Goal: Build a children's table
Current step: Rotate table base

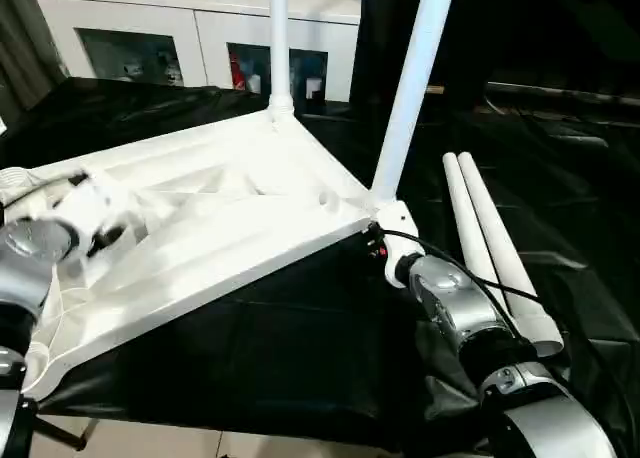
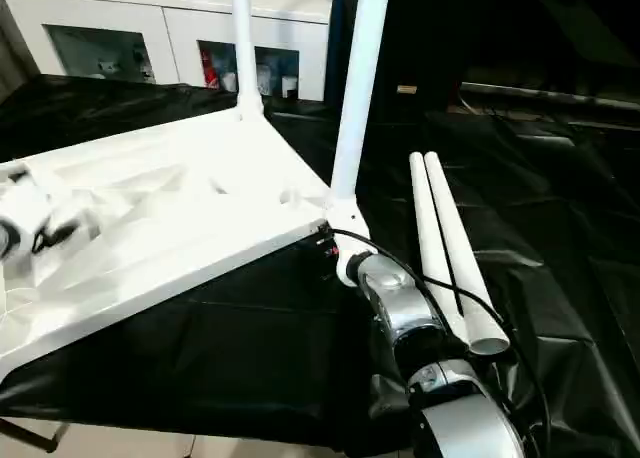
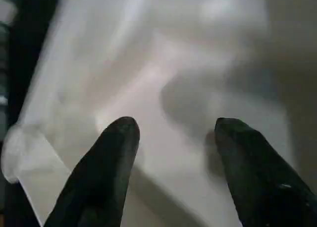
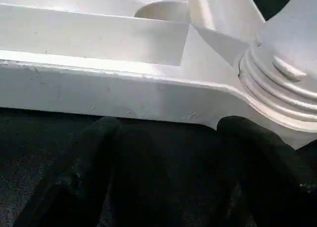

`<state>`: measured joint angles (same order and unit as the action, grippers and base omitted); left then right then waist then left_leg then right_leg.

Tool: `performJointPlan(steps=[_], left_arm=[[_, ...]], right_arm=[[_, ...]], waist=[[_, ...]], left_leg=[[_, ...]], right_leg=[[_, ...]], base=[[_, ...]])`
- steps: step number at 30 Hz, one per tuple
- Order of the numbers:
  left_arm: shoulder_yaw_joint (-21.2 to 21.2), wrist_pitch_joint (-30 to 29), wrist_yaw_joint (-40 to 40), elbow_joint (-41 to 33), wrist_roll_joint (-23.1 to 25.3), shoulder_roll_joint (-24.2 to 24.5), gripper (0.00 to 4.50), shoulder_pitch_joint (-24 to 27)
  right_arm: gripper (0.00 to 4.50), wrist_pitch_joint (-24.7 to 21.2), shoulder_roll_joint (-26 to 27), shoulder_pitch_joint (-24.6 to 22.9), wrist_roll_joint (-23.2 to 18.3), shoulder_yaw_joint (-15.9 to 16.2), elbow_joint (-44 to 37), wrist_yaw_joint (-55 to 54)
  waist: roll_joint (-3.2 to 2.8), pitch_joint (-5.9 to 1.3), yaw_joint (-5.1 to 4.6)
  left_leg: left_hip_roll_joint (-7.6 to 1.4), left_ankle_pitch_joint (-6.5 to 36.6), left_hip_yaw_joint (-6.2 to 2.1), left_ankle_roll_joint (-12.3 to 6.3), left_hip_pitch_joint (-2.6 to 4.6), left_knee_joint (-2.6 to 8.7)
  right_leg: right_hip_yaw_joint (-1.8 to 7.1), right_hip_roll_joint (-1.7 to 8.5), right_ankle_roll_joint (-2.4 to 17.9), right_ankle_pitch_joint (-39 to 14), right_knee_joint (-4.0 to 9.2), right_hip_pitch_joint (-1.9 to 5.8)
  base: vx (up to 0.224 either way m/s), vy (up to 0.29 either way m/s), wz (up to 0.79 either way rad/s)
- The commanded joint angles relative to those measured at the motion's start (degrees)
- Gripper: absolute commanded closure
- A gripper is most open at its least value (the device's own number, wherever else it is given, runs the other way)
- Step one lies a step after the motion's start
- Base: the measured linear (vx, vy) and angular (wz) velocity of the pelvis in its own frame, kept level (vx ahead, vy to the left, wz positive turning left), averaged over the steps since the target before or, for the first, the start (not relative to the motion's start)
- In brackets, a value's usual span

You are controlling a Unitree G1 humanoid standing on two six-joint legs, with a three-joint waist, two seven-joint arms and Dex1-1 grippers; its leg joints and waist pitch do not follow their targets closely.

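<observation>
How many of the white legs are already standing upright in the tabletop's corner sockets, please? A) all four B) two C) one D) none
B: two legs, one at the far corner and one at the corner by the right gripper, rise from the upturned tabletop, while the other two legs lie side by side on the black cloth.

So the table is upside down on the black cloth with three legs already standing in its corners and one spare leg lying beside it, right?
Not quite. Two legs stand in the tabletop: one at the far corner and one at the near right corner. Two spare legs lie side by side on the black cloth, as the left eye view shows.
</observation>
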<state>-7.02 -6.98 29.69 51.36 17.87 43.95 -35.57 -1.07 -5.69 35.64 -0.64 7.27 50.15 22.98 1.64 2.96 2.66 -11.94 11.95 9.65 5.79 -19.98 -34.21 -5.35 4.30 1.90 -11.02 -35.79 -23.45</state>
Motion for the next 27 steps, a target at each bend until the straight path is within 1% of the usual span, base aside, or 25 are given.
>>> performJointPlan(steps=[1,2,4,5,6,7,8,10,11,12,13,14,15,16,17,18,19,20,21,22,23,24,25,26,27], left_arm=[[-1.38,0.60,0.65,1.76,1.66,1.07,1.99,-1.05],[-1.60,0.62,0.63,2.13,1.83,1.14,2.16,-1.12],[-2.24,2.56,2.11,4.03,1.52,0.99,2.42,-1.32],[-2.24,2.56,2.11,4.03,1.52,0.99,2.42,-1.32],[-2.13,3.09,3.50,4.20,0.83,0.63,2.53,-1.29],[-2.20,3.92,5.32,4.09,0.26,0.31,2.53,-1.17],[-2.20,3.92,5.32,4.09,0.26,0.31,2.77,-1.17],[-2.14,6.32,9.88,3.69,-1.45,-0.48,2.89,-1.08],[-2.14,7.60,11.67,3.68,-2.09,-0.82,2.89,-1.20],[-2.02,8.31,17.35,1.86,-4.57,-1.36,2.95,-0.56],[-2.02,8.31,17.35,1.86,-4.57,-1.36,3.06,-0.56],[-1.97,8.77,21.27,0.68,-6.25,-1.72,3.29,-0.14],[-2.23,7.96,25.02,-0.61,-7.54,-1.93,3.31,0.31],[-2.80,7.91,28.89,-2.13,-8.85,-2.11,3.31,0.74],[-2.80,7.91,28.89,-2.13,-8.85,-2.11,3.45,0.74],[-3.21,7.95,30.85,-2.87,-9.40,-2.19,3.62,0.91],[-3.40,7.41,32.83,-3.64,-10.04,-2.42,3.73,1.02],[-3.40,7.41,32.83,-3.64,-10.04,-2.42,3.73,1.02],[-3.78,6.61,35.04,-4.98,-10.81,-2.56,3.81,1.30],[-3.78,6.61,35.04,-4.98,-10.81,-2.56,3.92,1.30],[-3.83,5.85,37.43,-6.42,-11.84,-2.89,3.92,1.57],[-4.12,4.86,39.85,-8.34,-12.96,-3.26,4.16,1.97],[-4.12,4.86,39.85,-8.34,-12.96,-3.26,4.21,1.97],[-4.39,4.32,41.98,-10.37,-14.26,-3.74,4.21,2.49],[-4.39,4.32,41.98,-10.37,-14.26,-3.74,4.32,2.49]], right_arm=[[0.87,0.66,-0.51,1.03,0.47,-0.45,0.57,-0.01],[0.87,0.69,-0.50,1.03,0.48,-0.44,0.57,0.01],[0.87,1.02,-0.42,1.18,0.56,-0.29,0.93,0.09],[0.87,1.02,-0.42,1.18,0.56,-0.29,0.93,0.09],[0.87,1.14,-0.32,1.28,0.60,-0.22,1.09,0.11],[0.87,1.25,-0.21,1.38,0.64,-0.15,1.23,0.16],[0.87,1.25,-0.21,1.38,0.64,-0.15,1.23,0.16],[0.87,1.61,0.11,1.75,0.81,0.10,1.80,0.40],[0.87,1.83,0.29,1.92,0.99,0.16,2.11,0.52],[0.87,2.03,0.75,2.30,1.23,0.41,2.56,0.74],[0.87,2.03,0.75,2.30,1.23,0.41,2.56,0.74],[0.87,2.17,1.06,2.53,1.43,0.54,2.82,0.91],[0.87,2.29,1.46,2.81,1.62,0.74,3.03,1.05],[0.87,2.41,2.01,3.21,1.80,1.05,3.24,1.23],[0.87,2.41,2.01,3.21,1.80,1.05,3.24,1.23],[0.87,2.49,2.35,3.46,1.89,1.24,3.36,1.33],[0.87,2.56,2.74,3.75,1.95,1.42,3.51,1.43],[0.87,2.56,2.74,3.75,1.95,1.42,3.51,1.43],[0.87,2.67,3.08,4.05,2.02,1.62,3.65,1.63],[0.87,2.67,3.08,4.05,2.02,1.62,3.65,1.63],[0.87,3.01,3.48,4.43,2.12,1.69,4.15,1.78],[0.87,3.28,3.87,4.70,2.16,1.79,4.47,2.10],[0.87,3.28,3.87,4.70,2.16,1.79,4.47,2.10],[0.87,3.48,4.16,4.81,2.20,1.89,4.58,2.43],[0.87,3.48,4.16,4.81,2.20,1.89,4.58,2.43]], waist=[[-1.73,-3.83,0.13],[-1.69,-3.79,0.16],[-1.64,-3.76,0.18],[-1.61,-3.75,0.21],[-1.62,-3.76,0.29],[-1.46,-3.77,0.36],[-1.53,-3.75,0.37],[-1.34,-3.72,0.57],[-1.33,-3.72,0.49],[-1.22,-3.71,0.76],[-1.23,-3.70,0.69],[-1.14,-3.71,0.69],[-1.24,-3.76,0.81],[-1.09,-3.75,0.77],[-1.18,-3.78,0.82],[-1.11,-3.73,0.74],[-1.09,-3.67,0.70],[-1.12,-3.66,0.69],[-1.03,-3.65,0.65],[-1.09,-3.67,0.63],[-1.03,-3.63,0.57],[-1.15,-3.69,0.52],[-1.16,-3.62,0.47],[-1.14,-3.63,0.55],[-1.27,-3.63,0.51]], left_leg=[[-1.31,6.74,-0.21,-0.29,0.30,4.04],[-1.33,6.98,-0.25,-0.26,0.26,4.10],[-1.25,7.65,-0.21,-0.22,0.31,4.11],[-1.27,7.72,-0.21,-0.19,0.28,4.12],[-1.31,7.67,-0.20,-0.14,0.31,4.11],[-1.35,7.40,-0.20,-0.20,0.29,4.10],[-1.40,7.42,-0.18,-0.17,0.30,4.13],[-1.41,7.27,-0.16,-0.30,0.34,4.17],[-1.41,7.38,-0.09,-0.25,0.31,4.19],[-1.40,7.23,-0.12,-0.11,0.34,4.17],[-1.49,7.25,-0.01,-0.09,0.38,4.23],[-1.56,7.16,0.02,0.02,0.42,4.22],[-1.55,6.58,0.08,-0.08,0.45,4.19],[-1.58,5.88,0.06,-0.06,0.34,4.27],[-1.56,5.73,0.06,-0.01,0.32,4.22],[-1.52,5.95,0.16,-0.08,0.36,4.21],[-1.48,6.22,0.11,-0.17,0.23,4.26],[-1.51,6.37,0.10,-0.11,0.27,4.29],[-1.57,6.62,0.11,-0.01,0.30,4.32],[-1.60,6.57,0.06,0.03,0.28,4.35],[-1.56,6.71,0.10,0.13,0.31,4.36],[-1.64,6.72,0.09,0.28,0.41,4.36],[-1.61,6.75,0.12,0.25,0.38,4.37],[-1.61,6.65,0.15,0.26,0.42,4.35],[-1.64,6.55,0.17,0.39,0.39,4.36]], right_leg=[[3.65,4.00,13.51,-2.17,3.18,3.51],[3.64,4.03,13.71,-1.98,3.21,3.58],[3.65,4.05,13.69,-2.78,3.30,3.55],[3.69,4.13,13.70,-3.03,3.37,3.58],[3.72,4.22,13.80,-3.20,3.38,3.54],[3.75,4.25,13.93,-3.01,3.31,3.56],[3.75,4.24,13.97,-3.00,3.30,3.54],[3.78,4.35,14.12,-3.15,3.30,3.46],[3.79,4.27,14.12,-3.34,3.32,3.47],[3.87,4.57,14.18,-3.85,3.31,3.45],[3.90,4.47,14.21,-3.84,3.31,3.39],[3.90,4.39,14.30,-3.40,3.20,3.35],[3.93,4.42,14.65,-2.24,3.06,3.34],[3.88,4.39,14.93,-1.29,2.89,3.41],[3.87,4.44,15.00,-1.11,2.79,3.43],[3.89,4.38,14.93,-1.01,2.84,3.45],[3.90,4.41,14.65,-1.49,2.90,3.56],[3.92,4.45,14.48,-2.03,2.93,3.55],[3.98,4.52,14.13,-2.95,3.03,3.57],[3.95,4.48,14.07,-3.10,2.98,3.59],[3.96,4.47,13.97,-3.43,3.04,3.53],[3.98,4.52,14.17,-3.55,2.98,3.46],[3.97,4.40,14.21,-3.67,3.06,3.40],[3.97,4.40,14.18,-3.45,3.11,3.44],[3.98,4.35,14.35,-2.78,2.98,3.43]], base=[[0.000,0.000,0.00],[0.000,0.000,0.00],[0.000,0.000,0.00],[0.000,0.000,0.00],[0.000,0.000,0.00],[0.000,0.000,0.00],[0.000,0.000,0.00],[0.000,0.000,0.00],[0.000,0.000,0.00],[0.000,0.000,0.00],[0.000,0.000,0.00],[0.000,0.000,0.00],[0.000,0.000,0.00],[0.000,0.000,0.00],[0.000,0.000,0.00],[0.000,0.000,0.00],[0.000,0.000,0.00],[0.000,0.000,0.00],[0.000,0.000,0.00],[0.000,0.000,0.00],[0.000,0.000,0.00],[0.000,0.000,0.00],[0.000,0.000,0.00],[0.000,0.000,0.00],[0.000,0.000,0.00]])
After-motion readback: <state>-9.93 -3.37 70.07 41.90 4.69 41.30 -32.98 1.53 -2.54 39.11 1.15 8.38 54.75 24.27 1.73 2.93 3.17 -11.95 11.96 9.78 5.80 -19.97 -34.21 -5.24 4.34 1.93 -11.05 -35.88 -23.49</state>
